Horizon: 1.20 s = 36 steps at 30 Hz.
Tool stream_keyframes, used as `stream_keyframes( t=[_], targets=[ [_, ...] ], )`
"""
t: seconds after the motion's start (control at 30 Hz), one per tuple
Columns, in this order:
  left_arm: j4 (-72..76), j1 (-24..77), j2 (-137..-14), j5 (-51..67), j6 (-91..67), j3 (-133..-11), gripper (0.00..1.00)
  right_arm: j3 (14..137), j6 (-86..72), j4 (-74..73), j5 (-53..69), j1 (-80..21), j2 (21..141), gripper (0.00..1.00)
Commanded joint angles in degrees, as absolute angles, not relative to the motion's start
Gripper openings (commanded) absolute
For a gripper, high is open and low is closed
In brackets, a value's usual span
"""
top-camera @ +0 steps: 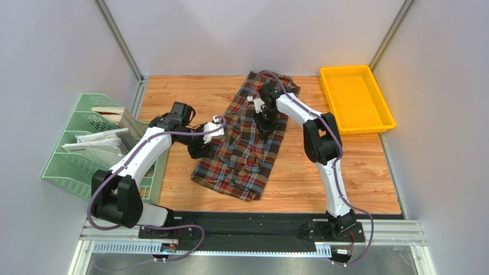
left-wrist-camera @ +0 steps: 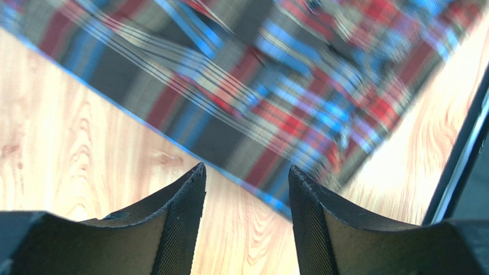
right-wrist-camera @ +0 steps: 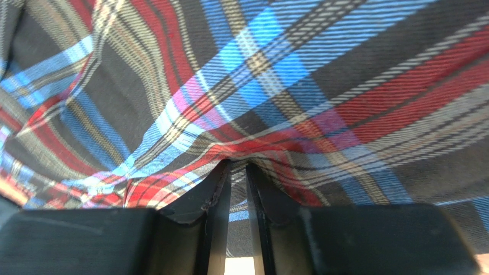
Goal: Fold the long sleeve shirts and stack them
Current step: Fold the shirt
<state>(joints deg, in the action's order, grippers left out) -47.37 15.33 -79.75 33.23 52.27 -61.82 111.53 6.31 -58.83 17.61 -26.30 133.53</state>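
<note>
The long sleeve shirt point(top-camera: 247, 143), a plaid of dark brown, red, blue and cream, lies lengthwise down the middle of the wooden table. My left gripper point(top-camera: 208, 150) is raised above the shirt's left edge. In the left wrist view this left gripper point(left-wrist-camera: 247, 172) is open over bare wood, with the shirt's point(left-wrist-camera: 258, 86) hem just beyond the fingertips point(left-wrist-camera: 192, 189) and nothing between them. My right gripper point(top-camera: 263, 129) is down on the upper part of the shirt. In the right wrist view its jaws point(right-wrist-camera: 238, 165) are shut on a raised fold of the plaid cloth point(right-wrist-camera: 275, 103).
A yellow tray point(top-camera: 356, 97) stands at the back right corner. A green file rack point(top-camera: 86, 146) with papers stands left of the table. A black strip point(top-camera: 275, 217) borders the near edge, and grey walls enclose the table on three sides.
</note>
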Motion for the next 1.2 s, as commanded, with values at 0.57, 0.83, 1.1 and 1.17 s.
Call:
stream_keyframes(
  t=[0.57, 0.83, 1.1, 1.17],
  targets=[
    [-43.6, 37.3, -104.9, 15.8, 50.5, -64.5, 0.44, 108.6, 18.7, -60.8, 11.0, -21.5, 125.6, 0.31],
    [-53.2, 48.2, -103.7, 19.0, 48.9, -64.1, 0.35, 106.5, 16.4, -65.6, 18.5, -20.0, 118.0, 0.37],
    [-55.2, 51.4, -98.8, 27.1, 39.7, -64.5, 0.41, 101.4, 14.2, -62.8, 19.4, -20.2, 118.5, 0.36],
    [-54.8, 48.9, -96.0, 32.5, 37.4, -65.1, 0.45, 100.1, 14.0, -60.7, 18.4, -20.4, 119.9, 0.36]
  ],
)
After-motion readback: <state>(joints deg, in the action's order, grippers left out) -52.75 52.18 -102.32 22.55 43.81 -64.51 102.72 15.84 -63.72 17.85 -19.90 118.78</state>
